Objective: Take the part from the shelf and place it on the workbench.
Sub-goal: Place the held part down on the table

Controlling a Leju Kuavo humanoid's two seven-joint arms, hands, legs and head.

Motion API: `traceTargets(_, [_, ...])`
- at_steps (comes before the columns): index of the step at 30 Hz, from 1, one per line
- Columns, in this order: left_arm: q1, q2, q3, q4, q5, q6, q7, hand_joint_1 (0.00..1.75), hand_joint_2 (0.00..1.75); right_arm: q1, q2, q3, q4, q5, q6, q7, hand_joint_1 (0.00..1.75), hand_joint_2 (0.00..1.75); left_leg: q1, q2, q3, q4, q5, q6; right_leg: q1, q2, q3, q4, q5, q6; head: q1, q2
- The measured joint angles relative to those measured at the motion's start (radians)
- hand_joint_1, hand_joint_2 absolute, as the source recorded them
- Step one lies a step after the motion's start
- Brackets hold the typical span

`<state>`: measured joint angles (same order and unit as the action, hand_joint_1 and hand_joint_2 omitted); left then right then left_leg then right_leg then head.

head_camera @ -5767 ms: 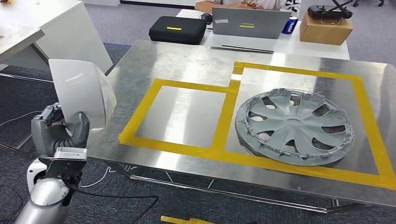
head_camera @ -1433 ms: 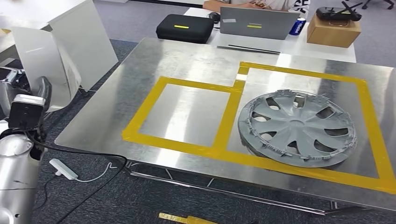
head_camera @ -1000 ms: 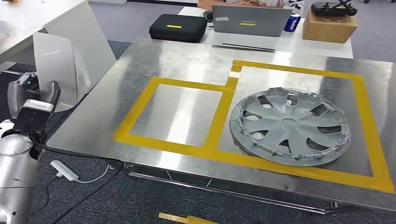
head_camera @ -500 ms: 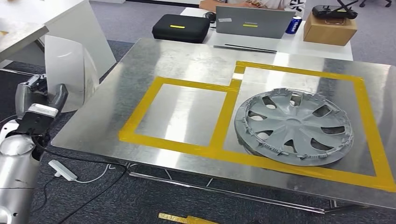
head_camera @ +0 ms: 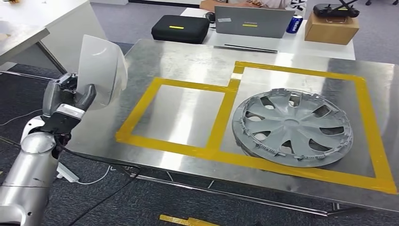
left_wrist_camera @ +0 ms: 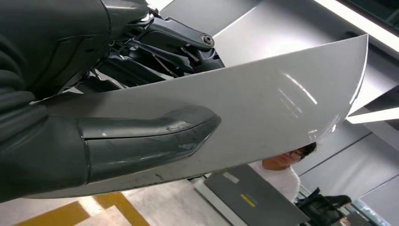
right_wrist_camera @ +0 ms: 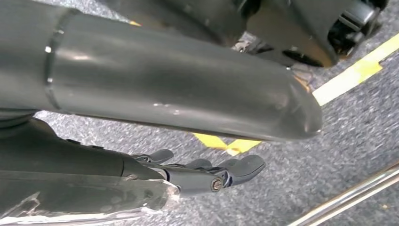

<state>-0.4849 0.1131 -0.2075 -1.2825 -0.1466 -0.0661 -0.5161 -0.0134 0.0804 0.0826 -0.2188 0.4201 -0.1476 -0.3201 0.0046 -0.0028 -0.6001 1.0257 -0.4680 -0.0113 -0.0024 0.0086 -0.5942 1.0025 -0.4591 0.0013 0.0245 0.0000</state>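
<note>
Left hand (head_camera: pixel 66 101) grips one white part (head_camera: pixel 100 70); one hubcap (head_camera: pixel 292 127) on workbench (head_camera: pixel 188 59); right hand (right_wrist_camera: pixel 207 176) spread

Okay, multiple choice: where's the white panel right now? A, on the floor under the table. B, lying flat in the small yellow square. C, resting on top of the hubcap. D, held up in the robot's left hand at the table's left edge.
D: the left hand grips the white panel upright at the table's left edge, thumb pressed on its face; the small yellow square is bare.
</note>
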Motion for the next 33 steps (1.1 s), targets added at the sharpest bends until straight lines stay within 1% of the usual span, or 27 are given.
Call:
traceTargets(1, [-0.001, -0.001, -0.004, 0.0, 0.0, 0.0, 0.0, 1.75, 1.75, -0.001, -0.001, 0.001, 0.0, 0.001, 0.0, 0.0, 0.0, 0.0, 0.001, 0.0, -0.014, 0.034, -0.024, -0.004, -0.002, 0.0, 0.001, -0.003, 0.002, -0.005, -0.002, 0.0])
traceTargets(3, [-0.002, -0.002, -0.011, 0.001, -0.001, 0.0, 0.0, 1.75, 1.75, -0.001, -0.002, 0.004, -0.001, 0.002, 0.001, 0.001, 0.0, 0.0, 0.003, 0.0, -0.067, 0.153, -0.088, -0.01, -0.002, -0.001, 0.001, -0.004, 0.003, -0.01, -0.005, 0.0])
traceTargets(4, [-0.002, -0.003, -0.015, 0.002, -0.002, 0.0, 0.0, 1.75, 1.75, 0.0, -0.002, 0.005, -0.001, 0.002, 0.001, 0.001, 0.0, 0.0, 0.003, 0.0, -0.094, 0.212, -0.112, -0.012, -0.001, -0.001, 0.001, -0.004, 0.002, -0.011, -0.005, 0.0])
traceTargets(5, [-0.001, -0.003, -0.017, 0.004, -0.002, 0.0, 0.001, 1.75, 1.75, 0.0, -0.002, 0.005, -0.001, 0.003, 0.002, 0.001, 0.0, 0.0, 0.003, 0.0, -0.11, 0.246, -0.118, -0.012, 0.0, -0.001, 0.001, -0.003, 0.002, -0.011, -0.005, 0.0])
traceTargets(6, [-0.001, -0.003, -0.02, 0.006, -0.003, 0.0, 0.002, 1.75, 1.75, 0.001, -0.002, 0.005, -0.001, 0.003, 0.002, 0.002, 0.0, 0.0, 0.003, 0.0, -0.111, 0.247, -0.105, -0.011, 0.0, -0.001, 0.001, -0.003, 0.002, -0.011, -0.005, 0.0])
traceTargets(7, [-0.002, -0.003, -0.022, 0.006, -0.005, 0.001, 0.003, 1.75, 1.75, 0.0, -0.002, 0.005, -0.001, 0.003, 0.002, 0.002, 0.0, 0.0, 0.003, 0.0, -0.092, 0.209, -0.076, -0.009, 0.0, 0.0, 0.001, -0.002, 0.002, -0.01, -0.005, 0.0])
traceTargets(8, [-0.004, -0.003, -0.024, 0.007, -0.006, 0.002, 0.003, 1.75, 1.75, 0.0, -0.002, 0.006, -0.002, 0.002, 0.002, 0.002, 0.0, 0.0, 0.003, 0.0, -0.061, 0.147, -0.038, -0.006, 0.001, 0.0, 0.002, -0.002, 0.001, -0.01, -0.005, 0.0])
traceTargets(9, [-0.007, -0.002, -0.025, 0.007, -0.007, 0.003, 0.004, 1.75, 1.75, 0.0, -0.002, 0.006, -0.003, 0.002, 0.002, 0.003, 0.0, 0.0, 0.001, 0.0, -0.03, 0.084, -0.011, -0.001, 0.002, 0.0, 0.002, 0.0, 0.0, -0.007, -0.005, 0.0])
traceTargets(10, [-0.011, -0.002, -0.026, 0.007, -0.009, 0.003, 0.004, 1.75, 1.75, -0.001, -0.002, 0.007, -0.003, 0.002, 0.002, 0.003, 0.0, 0.0, 0.0, 0.0, -0.003, 0.029, 0.007, 0.003, 0.004, 0.001, -0.001, 0.002, 0.0, -0.004, -0.005, 0.0])
traceTargets(11, [-0.014, -0.001, -0.028, 0.008, -0.01, 0.004, 0.005, 1.75, 1.75, -0.001, -0.002, 0.007, -0.004, 0.002, 0.002, 0.003, 0.0, 0.0, -0.002, 0.0, 0.01, -0.002, 0.012, 0.007, 0.005, 0.001, -0.004, 0.003, 0.0, 0.0, -0.004, 0.0])
traceTargets(14, [-0.017, 0.002, -0.029, 0.01, -0.01, 0.006, 0.006, 1.75, 1.75, 0.0, -0.003, 0.011, -0.004, 0.002, 0.003, 0.003, 0.0, 0.0, -0.003, 0.0, 0.012, -0.021, 0.01, 0.019, 0.003, 0.0, -0.011, 0.005, 0.0, 0.016, -0.004, 0.0])
traceTargets(15, [-0.019, 0.004, -0.03, 0.011, -0.011, 0.006, 0.007, 1.75, 1.75, 0.0, -0.003, 0.012, -0.004, 0.002, 0.003, 0.003, 0.0, 0.0, -0.001, 0.0, 0.014, -0.024, 0.013, 0.024, 0.003, 0.0, -0.018, 0.016, -0.009, 0.022, -0.003, 0.0])
traceTargets(16, [-0.02, 0.004, -0.03, 0.011, -0.011, 0.006, 0.007, 1.75, 1.75, 0.0, -0.004, 0.013, -0.004, 0.002, 0.003, 0.003, 0.0, 0.0, 0.001, 0.001, 0.016, -0.027, 0.015, 0.03, 0.002, 0.0, -0.033, 0.046, -0.027, 0.027, 0.0, 0.0])
traceTargets(17, [-0.022, 0.004, -0.03, 0.011, -0.011, 0.006, 0.007, 1.75, 1.75, 0.0, -0.005, 0.014, -0.004, 0.002, 0.003, 0.003, 0.0, 0.0, 0.003, 0.001, 0.017, -0.029, 0.016, 0.033, 0.0, -0.001, -0.058, 0.097, -0.054, 0.031, 0.001, 0.0])
traceTargets(19, [-0.022, 0.005, -0.032, 0.013, -0.011, 0.006, 0.007, 1.75, 1.75, 0.001, -0.005, 0.015, -0.004, 0.002, 0.003, 0.003, 0.0, 0.0, 0.003, 0.001, 0.017, -0.029, 0.015, 0.036, -0.003, -0.002, -0.123, 0.231, -0.11, 0.038, 0.004, 0.0])
traceTargets(20, [-0.021, 0.005, -0.032, 0.015, -0.011, 0.006, 0.007, 1.75, 1.75, 0.001, -0.005, 0.015, -0.004, 0.002, 0.003, 0.003, 0.0, 0.0, 0.002, 0.001, 0.017, -0.028, 0.015, 0.037, -0.003, -0.002, -0.146, 0.275, -0.12, 0.04, 0.004, 0.0])
traceTargets(21, [-0.02, 0.005, -0.033, 0.017, -0.011, 0.006, 0.008, 1.75, 1.75, 0.001, -0.005, 0.015, -0.004, 0.002, 0.003, 0.003, 0.0, 0.0, 0.002, 0.001, 0.018, -0.028, 0.015, 0.036, -0.004, -0.002, -0.152, 0.284, -0.112, 0.041, 0.005, 0.0])
traceTargets(22, [-0.02, 0.005, -0.034, 0.018, -0.011, 0.006, 0.008, 1.75, 1.75, 0.001, -0.006, 0.015, -0.004, 0.002, 0.003, 0.003, 0.0, 0.0, 0.002, 0.001, 0.019, -0.028, 0.015, 0.036, -0.004, -0.002, -0.138, 0.251, -0.086, 0.04, 0.005, 0.0])
traceTargets(23, [-0.021, 0.005, -0.034, 0.019, -0.012, 0.006, 0.009, 1.75, 1.75, 0.001, -0.007, 0.015, -0.004, 0.002, 0.003, 0.003, 0.0, 0.0, 0.002, 0.0, 0.02, -0.028, 0.014, 0.034, -0.004, -0.003, -0.108, 0.187, -0.051, 0.039, 0.005, 0.0])
traceTargets(24, [-0.022, 0.005, -0.034, 0.019, -0.013, 0.007, 0.01, 1.75, 1.75, 0.0, -0.008, 0.015, -0.004, 0.001, 0.003, 0.003, 0.0, 0.0, 0.002, 0.0, 0.021, -0.028, 0.012, 0.032, -0.004, -0.003, -0.073, 0.117, -0.022, 0.036, 0.005, 0.0])
traceTargets(25, [-0.025, 0.006, -0.034, 0.019, -0.015, 0.008, 0.011, 1.75, 1.75, -0.001, -0.009, 0.015, -0.004, 0.001, 0.003, 0.003, 0.0, 0.0, -0.001, 0.0, 0.02, -0.026, 0.011, 0.028, -0.003, -0.002, -0.041, 0.057, -0.004, 0.032, 0.005, 0.0])
traceTargets(26, [-0.027, 0.008, -0.034, 0.019, -0.017, 0.008, 0.013, 1.75, 1.75, -0.001, -0.009, 0.015, -0.004, 0.0, 0.003, 0.003, 0.0, 0.0, -0.003, 0.0, 0.019, -0.025, 0.01, 0.024, -0.003, -0.002, -0.021, 0.021, 0.004, 0.028, 0.004, 0.0])
traceTargets(27, [-0.03, 0.01, -0.034, 0.021, -0.02, 0.009, 0.013, 1.75, 1.75, -0.001, -0.01, 0.016, -0.004, 0.0, 0.003, 0.003, 0.0, 0.0, -0.004, -0.001, 0.017, -0.024, 0.01, 0.02, -0.001, -0.001, -0.013, 0.007, 0.002, 0.024, 0.003, 0.0])
traceTargets(30, [-0.035, 0.016, -0.035, 0.026, -0.024, 0.005, 0.014, 1.75, 1.75, 0.001, -0.01, 0.016, -0.004, -0.001, 0.003, 0.003, 0.0, 0.0, -0.002, 0.0, 0.015, -0.021, 0.006, 0.005, 0.0, 0.001, -0.011, 0.003, 0.004, 0.008, 0.003, 0.0])
traceTargets(31, [-0.039, 0.018, -0.036, 0.027, -0.025, 0.003, 0.014, 1.75, 1.75, 0.0, -0.011, 0.017, -0.005, -0.001, 0.003, 0.003, 0.0, 0.0, 0.0, 0.0, 0.01, -0.009, -0.005, 0.0, -0.001, 0.001, -0.01, 0.001, 0.005, 0.003, 0.003, 0.0])
traceTargets(32, [-0.043, 0.021, -0.037, 0.028, -0.026, -0.001, 0.013, 1.75, 1.75, -0.001, -0.012, 0.017, -0.005, -0.002, 0.003, 0.003, 0.0, 0.0, 0.0, 0.0, -0.002, 0.02, -0.025, -0.005, -0.002, 0.001, -0.009, -0.001, 0.006, -0.002, 0.002, 0.0])
traceTargets(33, [-0.047, 0.023, -0.037, 0.03, -0.027, -0.005, 0.012, 1.75, 1.75, -0.001, -0.013, 0.018, -0.005, -0.002, 0.003, 0.003, 0.0, 0.0, 0.001, 0.0, -0.024, 0.069, -0.054, -0.008, -0.002, 0.001, -0.008, -0.002, 0.007, -0.006, 0.002, 0.0])
